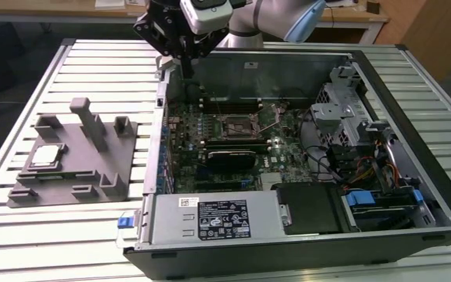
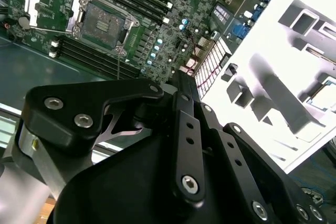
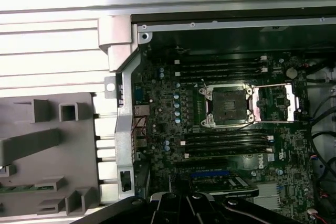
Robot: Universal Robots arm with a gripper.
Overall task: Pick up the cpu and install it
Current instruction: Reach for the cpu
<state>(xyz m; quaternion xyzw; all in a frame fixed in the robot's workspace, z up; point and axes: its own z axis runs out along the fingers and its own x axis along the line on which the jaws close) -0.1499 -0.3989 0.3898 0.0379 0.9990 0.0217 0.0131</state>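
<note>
Gripper: the gripper [image 1: 183, 51] is hanging over the far wall of the computer case [image 1: 304, 258], toward the corner on the exterior view's left. It is touching nothing that can be made out.
Grip state: closed and empty. Its own black linkage is partly blocking the business end in the first wrist view. No chip is showing at it.
Cpu: the cpu [image 1: 45, 155] is lying flat in a recess of the grey plastic tray [image 1: 77, 176]. The tray is sitting outside the case, on the exterior view's left of it, well apart from the gripper.
Socket: the CPU socket [image 3: 227, 106] is sitting on the motherboard [image 1: 280, 153] inside the case. Its metal load plate [image 3: 275, 103] is lying swung open beside it, and the seat is looking bare.
Done: judging by this layout, only the socket is standing ready.
Left: the pick-up is not yet made, and neither are the seating in the socket and the closing of the plate.
Hidden: the socket's contacts and orientation marks are proving too fine to make out.
Cut off: the first wrist view is cropping the tray where it lies farthest from the case.
Support: the case and tray are both resting on the slatted metal table [image 1: 92, 64].
</note>
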